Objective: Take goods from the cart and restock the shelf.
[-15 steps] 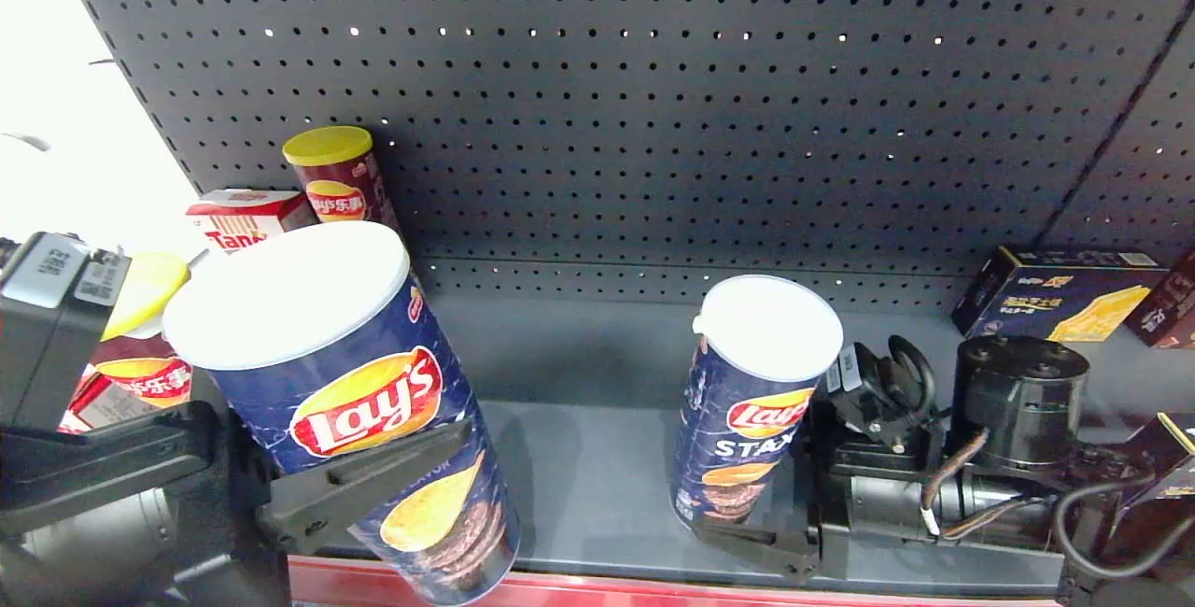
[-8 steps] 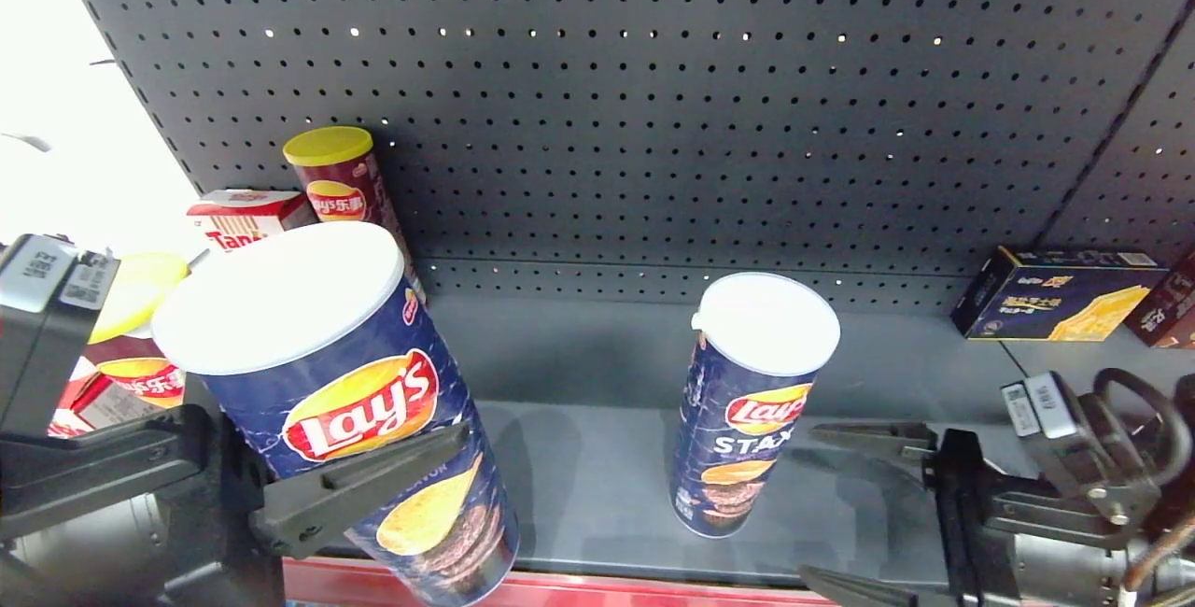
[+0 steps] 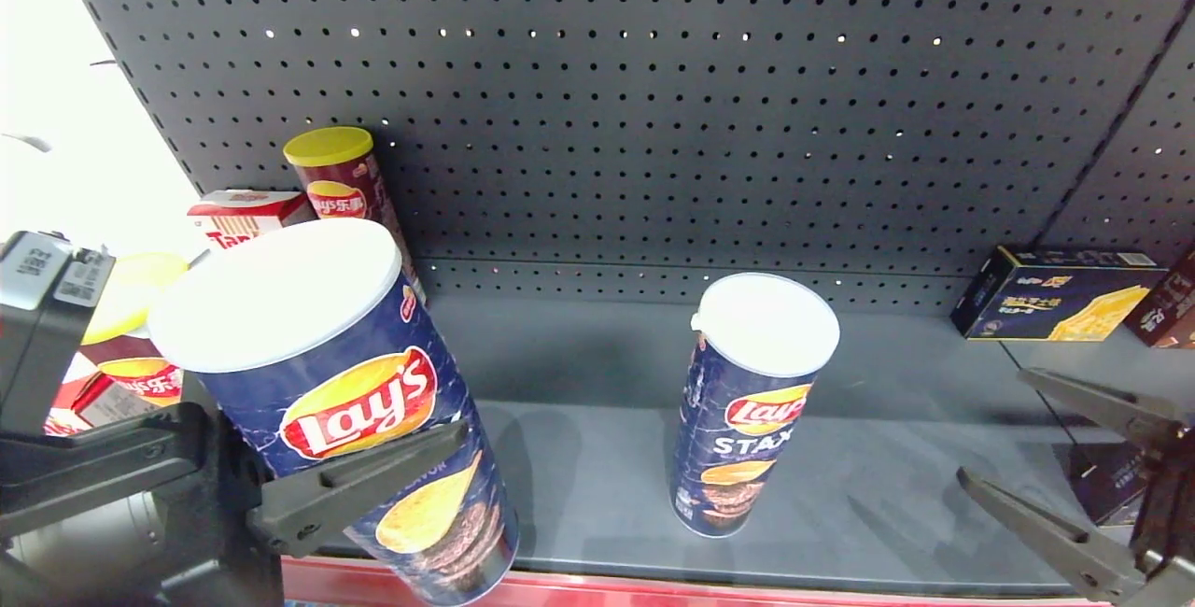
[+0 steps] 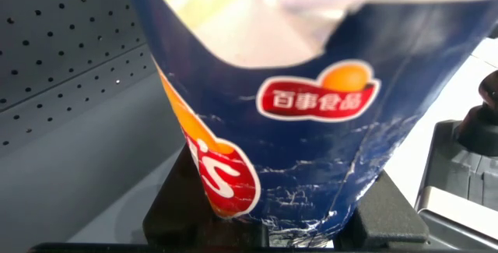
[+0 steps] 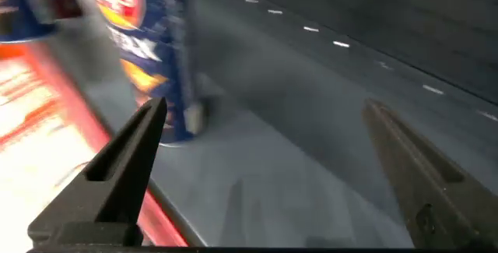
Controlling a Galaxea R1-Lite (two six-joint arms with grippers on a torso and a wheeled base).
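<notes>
Now pinching 1 blue chip can (image 3: 355, 402) tight in the left gripper (image 3: 331, 434), tilting it over the front of the shelf (image 3: 597, 486). Holding the right gripper (image 3: 994, 425) wide open, touching nothing, near 1 more lidded can (image 3: 752, 411) standing on that shelf.

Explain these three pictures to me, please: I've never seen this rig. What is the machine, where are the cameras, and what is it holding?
It is a two-armed robot restocking a shop shelf. The large picture looks down from its head; the other two come from cameras on its wrists. The left gripper is shut on a blue can, tilted near the shelf's front edge; the left wrist picture shows it close up. The right gripper is open and holds nothing. A second blue can stands upright on the shelf, with a yellow-lidded can and a dark box farther back.
</notes>
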